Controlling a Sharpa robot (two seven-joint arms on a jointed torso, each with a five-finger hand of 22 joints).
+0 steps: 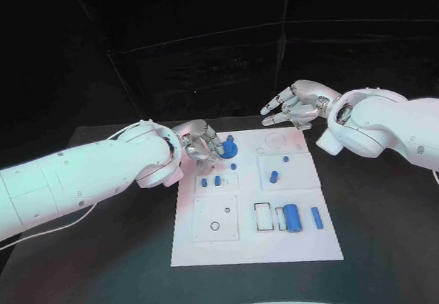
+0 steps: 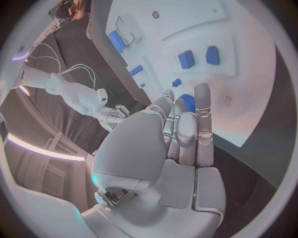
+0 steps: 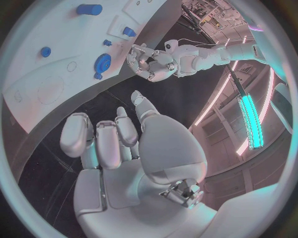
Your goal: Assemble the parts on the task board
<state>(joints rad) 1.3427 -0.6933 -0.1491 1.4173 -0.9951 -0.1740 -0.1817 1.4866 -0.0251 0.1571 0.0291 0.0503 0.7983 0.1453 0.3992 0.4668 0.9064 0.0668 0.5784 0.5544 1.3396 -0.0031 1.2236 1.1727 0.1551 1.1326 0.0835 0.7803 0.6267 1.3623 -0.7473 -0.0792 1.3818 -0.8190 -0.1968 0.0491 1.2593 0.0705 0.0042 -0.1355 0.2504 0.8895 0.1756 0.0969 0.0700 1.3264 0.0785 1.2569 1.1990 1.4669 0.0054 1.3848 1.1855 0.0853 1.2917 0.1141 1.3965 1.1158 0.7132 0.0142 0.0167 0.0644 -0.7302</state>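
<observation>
Blue gear [image 1: 229,150] sits at the far left corner of the white board [image 1: 257,245] — left hand [image 1: 200,143] moves above it, fingers not yet touching it. Right hand [image 1: 296,104] hovers above the board's far edge — fingers apart, holding nothing.

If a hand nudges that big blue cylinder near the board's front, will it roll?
Probably: the cylinder lies on its side, round and smooth, so it may roll sideways. The board looks flat, offering little stop. It seems rigid and likely light.
</observation>
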